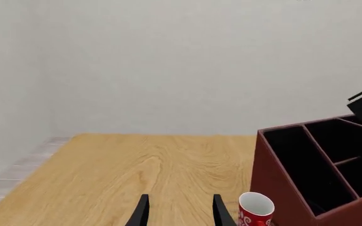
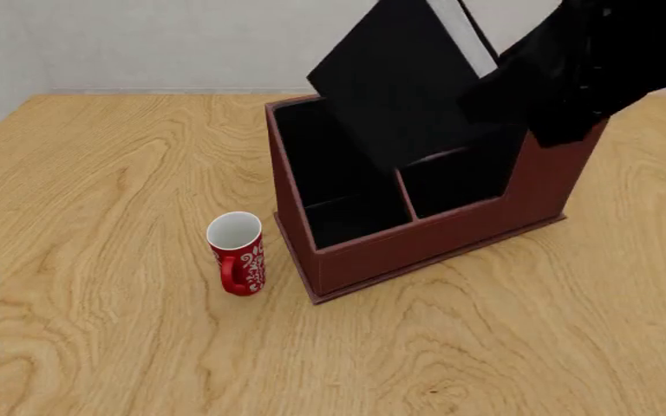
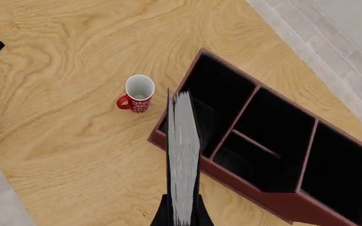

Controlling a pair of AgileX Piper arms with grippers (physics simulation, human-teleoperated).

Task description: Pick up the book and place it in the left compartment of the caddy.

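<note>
While the right gripper [image 3: 182, 214] pinches the book [image 2: 397, 82] between its jaws, I see it tilted at upper centre of the front view, over the caddy [image 2: 426, 234] and its left compartment [image 2: 330, 178]. My left gripper [image 1: 179, 209] hangs spread over the bench [image 2: 101, 173], well to the left of the red mug [image 2: 238, 253].

No readable text, labels or numbers appear anywhere.

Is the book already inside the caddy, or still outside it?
Outside: the book hangs tilted above the caddy, held by the right gripper.
</note>
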